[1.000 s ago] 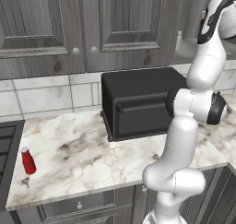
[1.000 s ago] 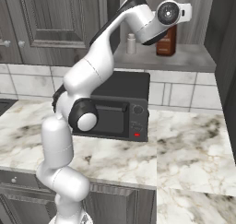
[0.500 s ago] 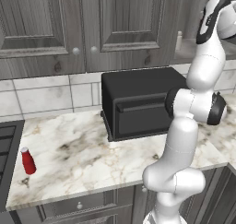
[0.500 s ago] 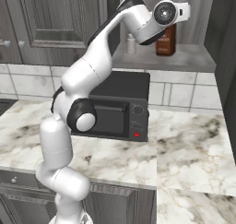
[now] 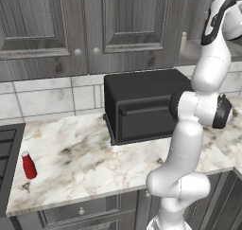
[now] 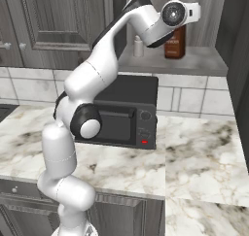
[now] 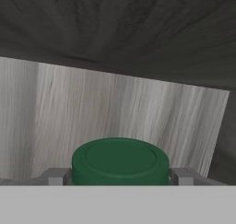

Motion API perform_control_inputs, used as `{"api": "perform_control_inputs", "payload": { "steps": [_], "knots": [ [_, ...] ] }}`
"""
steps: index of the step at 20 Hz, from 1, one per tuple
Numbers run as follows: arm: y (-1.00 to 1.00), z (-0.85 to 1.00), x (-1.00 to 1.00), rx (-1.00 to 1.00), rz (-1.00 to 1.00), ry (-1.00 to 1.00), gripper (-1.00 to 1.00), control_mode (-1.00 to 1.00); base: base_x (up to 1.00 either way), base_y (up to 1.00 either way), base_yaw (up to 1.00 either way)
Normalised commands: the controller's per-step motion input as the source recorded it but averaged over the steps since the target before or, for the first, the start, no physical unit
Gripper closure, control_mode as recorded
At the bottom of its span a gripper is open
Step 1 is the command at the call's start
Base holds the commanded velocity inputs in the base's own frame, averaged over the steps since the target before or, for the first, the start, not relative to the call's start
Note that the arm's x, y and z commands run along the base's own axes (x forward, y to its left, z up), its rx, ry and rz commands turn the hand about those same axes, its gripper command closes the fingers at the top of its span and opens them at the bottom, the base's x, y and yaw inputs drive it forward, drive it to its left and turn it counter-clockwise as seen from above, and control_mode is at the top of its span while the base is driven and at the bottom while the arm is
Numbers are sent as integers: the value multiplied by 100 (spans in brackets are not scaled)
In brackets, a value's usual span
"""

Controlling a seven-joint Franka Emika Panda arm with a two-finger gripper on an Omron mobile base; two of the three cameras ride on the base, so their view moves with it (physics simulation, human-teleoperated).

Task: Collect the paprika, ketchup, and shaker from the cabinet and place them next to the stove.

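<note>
The paprika (image 6: pixel 175 44), a reddish-brown jar, stands on the shelf board of the cabinet (image 6: pixel 199 65). Its dark green lid (image 7: pixel 120 161) sits between my two fingertips, which press against it on both sides. My gripper (image 7: pixel 120 178) is shut on the jar from the front, and the white hand (image 6: pixel 179 14) covers the jar's top. The shaker (image 6: pixel 138 45) (image 5: pixel 183 42), a slim whitish cylinder, stands on the same shelf, left of the jar. The ketchup (image 5: pixel 29 166) stands upright on the counter beside the black stove (image 5: pixel 5 148).
A black toaster oven (image 5: pixel 142 110) (image 6: pixel 124 116) sits on the marble counter (image 5: pixel 80 163) directly under the open cabinet. Closed panelled doors with round knobs (image 5: pixel 78 52) hang to the left. The cabinet's plank back (image 7: pixel 115 108) is close behind the jar.
The hand has edged very slightly to the left at the jar. The jaws keep the same width, and the ketchup and the shaker stay where they were.
</note>
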Motion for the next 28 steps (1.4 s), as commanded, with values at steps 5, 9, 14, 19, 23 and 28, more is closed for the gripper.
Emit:
{"api": "perform_control_inputs", "payload": {
  "steps": [5, 9, 14, 19, 23, 28],
  "knots": [
    [0, -8, -3, 0, 0, -2, 100, -100, 0, 0, 0],
    [0, -2, -46, 2, 0, -8, 100, -100, 0, 0, 0],
    [0, 0, -89, 3, 0, -8, 100, -100, 0, 0, 0],
    [9, 0, -100, 0, 0, -1, 100, -100, 0, 0, 0],
    [54, 0, -100, 0, 7, 0, 100, -100, 0, 0, 0],
    [70, 0, -99, 0, 14, 0, 100, -100, 0, 0, 0]
  ]
}}
